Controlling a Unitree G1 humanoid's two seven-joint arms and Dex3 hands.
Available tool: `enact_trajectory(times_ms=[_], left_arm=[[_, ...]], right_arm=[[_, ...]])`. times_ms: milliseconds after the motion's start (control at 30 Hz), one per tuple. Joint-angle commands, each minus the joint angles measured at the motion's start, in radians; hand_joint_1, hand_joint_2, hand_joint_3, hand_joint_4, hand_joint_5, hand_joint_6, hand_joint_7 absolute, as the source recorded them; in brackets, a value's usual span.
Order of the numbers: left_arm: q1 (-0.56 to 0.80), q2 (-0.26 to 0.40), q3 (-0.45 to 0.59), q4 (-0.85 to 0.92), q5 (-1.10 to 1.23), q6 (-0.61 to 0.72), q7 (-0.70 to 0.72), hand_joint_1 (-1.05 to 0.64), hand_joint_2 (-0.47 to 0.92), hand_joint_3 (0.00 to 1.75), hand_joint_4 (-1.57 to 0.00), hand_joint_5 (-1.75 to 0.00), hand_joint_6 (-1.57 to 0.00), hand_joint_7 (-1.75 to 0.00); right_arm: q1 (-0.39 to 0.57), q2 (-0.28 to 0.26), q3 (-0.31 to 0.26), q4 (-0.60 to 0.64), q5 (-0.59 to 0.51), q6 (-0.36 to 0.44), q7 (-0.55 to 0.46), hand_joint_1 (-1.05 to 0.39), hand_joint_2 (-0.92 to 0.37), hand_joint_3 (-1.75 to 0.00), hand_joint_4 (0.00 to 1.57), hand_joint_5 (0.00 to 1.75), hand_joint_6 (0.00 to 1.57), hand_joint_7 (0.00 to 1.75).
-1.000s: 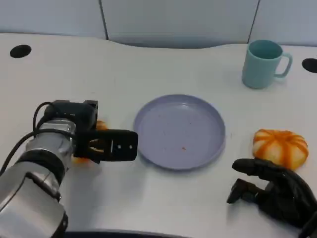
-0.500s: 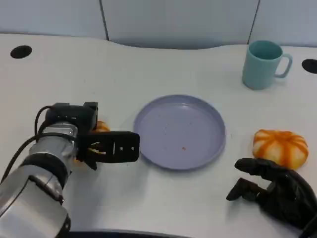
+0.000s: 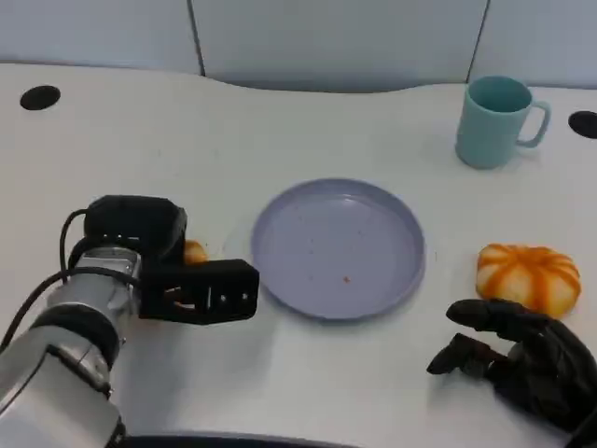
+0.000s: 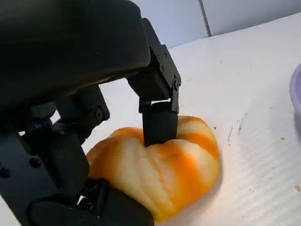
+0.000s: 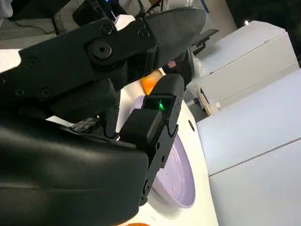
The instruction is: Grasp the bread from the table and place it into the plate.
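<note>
- My left hand [image 4: 94, 155] grasps the orange-striped bread roll [image 4: 164, 165], fingers [image 4: 159, 125] pressed on its top; the roll sits on the white tabletop [image 3: 233, 121].
- The round lilac plate [image 3: 340, 247] lies just beside that hand, I judge a short carry.
- My right hand [image 3: 522, 359] rests unladen, fingers apart, near a second striped roll [image 3: 527, 277].

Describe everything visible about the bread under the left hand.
The bread is a rounded, glossy bun, orange with paler cream stripes and soft-looking lobes. It sits on the white table, left of the purple plate. The left hand covers it from above, with black fingers pressing into its top and side.
</note>
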Motion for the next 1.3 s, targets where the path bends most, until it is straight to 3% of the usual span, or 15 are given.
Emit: enact_trajectory(times_ms=[33,133,367,467,567,667,800,900,1000,1133,1300], left_arm=[[0.035,0.021,0.028,0.014,-0.02,-0.033,0.011,-1.05,0.2,1.36,-1.57,-1.59,-1.57,-1.44],[0.032,0.025,0.071,0.01,-0.054,-0.067,0.013,-1.05,0.18,1.46,-1.57,-1.67,-1.57,-1.68],[0.006,0.042,0.15,0.001,-0.116,-0.133,0.003,-1.05,0.29,1.39,-1.57,-1.75,-1.57,-1.75],[-0.004,0.051,0.2,-0.006,-0.16,-0.182,0.019,-1.05,0.29,1.38,-1.57,-1.75,-1.57,-1.75],[-0.015,0.055,0.265,-0.012,-0.218,-0.225,0.012,-1.05,0.28,1.54,-1.57,-1.75,-1.57,-1.75],[-0.034,0.061,0.299,-0.018,-0.245,-0.248,0.009,-1.05,0.2,1.63,-1.57,-1.75,-1.57,-1.75],[-0.056,0.067,0.334,-0.024,-0.269,-0.286,0.014,-1.05,0.22,1.67,-1.57,-1.75,-1.57,-1.75],[-0.07,0.071,0.356,-0.028,-0.283,-0.321,0.017,-1.05,0.3,1.56,-1.57,-1.75,-1.57,-1.75],[-0.086,0.071,0.369,-0.033,-0.294,-0.354,0.019,-1.05,0.38,1.34,-1.57,-1.75,-1.57,-1.75],[-0.099,0.065,0.368,-0.038,-0.292,-0.39,0.03,-1.05,0.5,1.21,-1.57,-1.75,-1.57,-1.75],[-0.117,0.043,0.364,-0.043,-0.29,-0.443,0.012,-1.05,0.71,0.81,-1.57,-1.75,-1.57,-1.75]], right_arm=[[0.07,-0.007,0.001,0.024,-0.025,0.034,-0.04,-0.38,-0.92,0.0,0.7,1.06,1.01,0.23],[0.074,-0.008,0.012,0.049,-0.055,-0.041,-0.083,-0.44,-0.91,0.0,0.71,1.05,1.02,0.24],[0.069,-0.009,0.016,0.108,-0.089,-0.101,-0.121,-0.46,-0.91,0.0,0.73,0.98,1.02,0.22],[0.053,-0.002,0.006,0.095,-0.059,-0.019,-0.078,-0.43,-0.9,0.0,0.71,1.03,1.01,0.2],[0.038,0.003,0.007,0.046,-0.03,0.073,-0.018,-0.4,-0.9,0.0,0.69,1.1,1.01,0.2],[0.046,0.008,0.011,0.029,-0.032,0.073,-0.029,-0.39,-0.92,-0.01,0.68,1.11,1.01,0.2],[0.045,0.017,0.007,0.026,-0.024,0.091,-0.035,-0.39,-0.91,0.0,0.7,1.15,1.01,0.22],[0.046,0.021,0.009,0.015,-0.024,0.084,-0.038,-0.38,-0.91,-0.01,0.66,1.12,0.99,0.21],[0.042,0.022,0.009,0.026,-0.028,0.073,-0.045,-0.38,-0.92,-0.01,0.67,1.1,1.0,0.21],[0.042,0.023,0.014,0.058,-0.052,0.008,-0.085,-0.39,-0.92,0.0,0.69,1.11,1.01,0.22],[0.037,0.014,0.037,0.117,-0.111,-0.078,-0.158,-0.49,-0.91,0.0,0.73,1.01,1.03,0.2]])
